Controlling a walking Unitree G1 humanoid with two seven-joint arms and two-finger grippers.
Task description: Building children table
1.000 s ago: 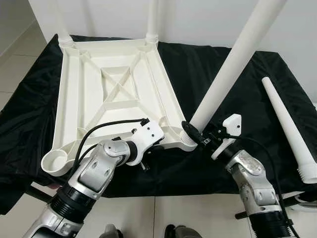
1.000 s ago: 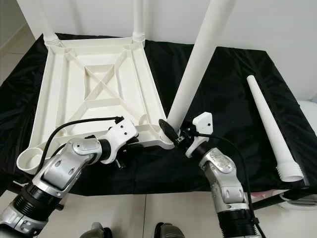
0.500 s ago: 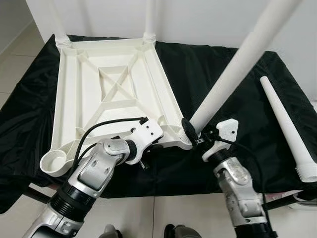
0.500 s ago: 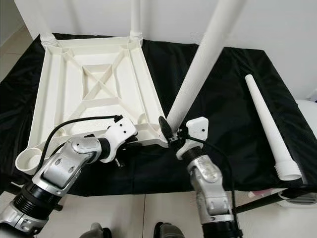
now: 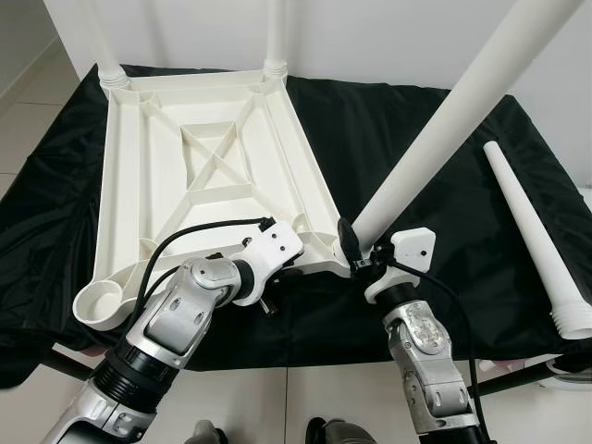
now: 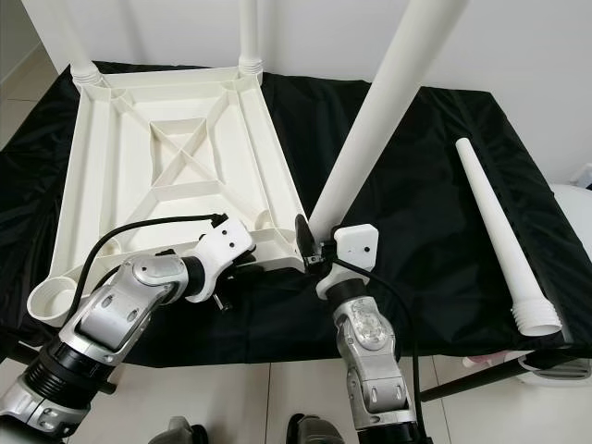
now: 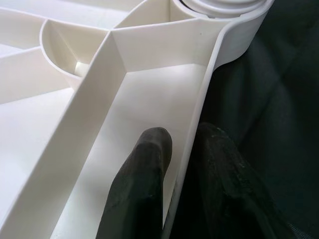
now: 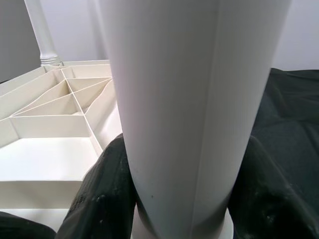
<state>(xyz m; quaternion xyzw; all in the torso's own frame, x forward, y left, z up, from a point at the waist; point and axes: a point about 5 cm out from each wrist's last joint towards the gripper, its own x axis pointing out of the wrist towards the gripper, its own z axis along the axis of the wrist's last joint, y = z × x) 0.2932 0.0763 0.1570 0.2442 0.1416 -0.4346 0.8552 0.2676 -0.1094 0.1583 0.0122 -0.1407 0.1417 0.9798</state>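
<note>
An upturned white plastic tabletop [image 5: 208, 166] lies on a black cloth, ribs facing up, with two legs standing in its far corners. My right gripper [image 5: 356, 250] is shut on the base of a third white leg [image 5: 435, 125], which leans up to the right out of the near right corner socket. The right wrist view has that leg [image 8: 184, 109] between both black fingers [image 8: 107, 194]. My left gripper [image 7: 182, 149] is shut on the tabletop's near rim [image 7: 199, 114], one finger inside and one outside. A fourth leg [image 5: 536, 231] lies loose at the right.
The black cloth [image 5: 435, 296] covers the whole work surface and hangs over its near edge. The near left corner socket [image 5: 102, 303] of the tabletop holds nothing. A white wall stands behind. Pale floor tiles show at the left.
My right arm has swung in toward the left and nearer the tabletop corner, still holding the leg, whose base stays in the socket. The left arm holds still.
</note>
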